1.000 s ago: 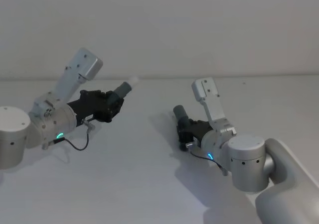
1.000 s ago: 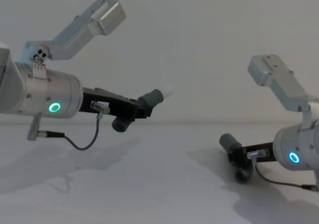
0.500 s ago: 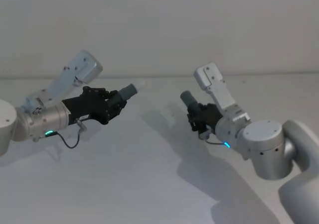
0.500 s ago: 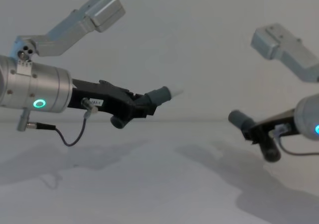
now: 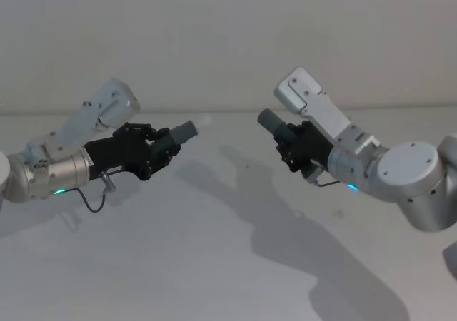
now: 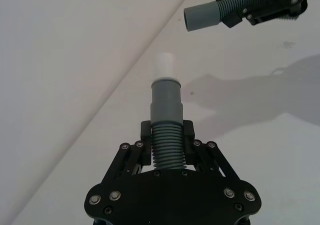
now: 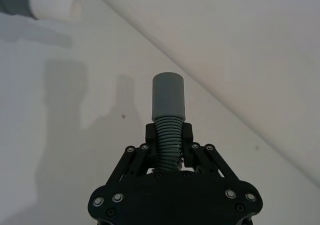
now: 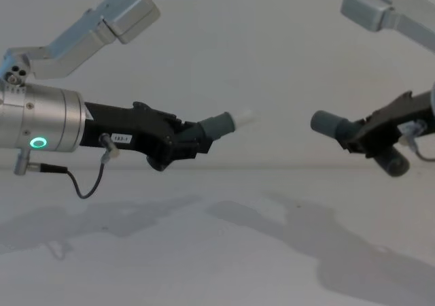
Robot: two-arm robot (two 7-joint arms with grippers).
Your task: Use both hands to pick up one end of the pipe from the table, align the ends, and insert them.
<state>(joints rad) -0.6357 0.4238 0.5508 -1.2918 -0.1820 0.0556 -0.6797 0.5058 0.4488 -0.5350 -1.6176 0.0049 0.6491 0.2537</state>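
Observation:
Both pipe pieces hang above the white table (image 5: 214, 264), their ends facing across a gap. My left gripper (image 5: 161, 148) (image 8: 187, 143) is shut on the ribbed part of the grey piece (image 6: 166, 120) whose white tip (image 8: 246, 117) (image 6: 164, 65) points right. My right gripper (image 5: 294, 146) (image 8: 363, 137) is shut on the other grey piece (image 7: 169, 102), and its plain open socket end (image 8: 326, 123) (image 5: 268, 118) points left. In the chest view the two ends stand at about the same height. The left wrist view shows the socket piece (image 6: 202, 16) off to one side of the tip's line.
A pale grey wall (image 5: 228, 36) rises behind the table's far edge. Shadows of both arms (image 5: 285, 228) fall on the table. A thin black cable (image 8: 88, 183) hangs under the left wrist.
My right gripper has lifted its piece off the table and swung it up level with the left one. The left gripper has levelled out slightly, so the two ends now face each other.

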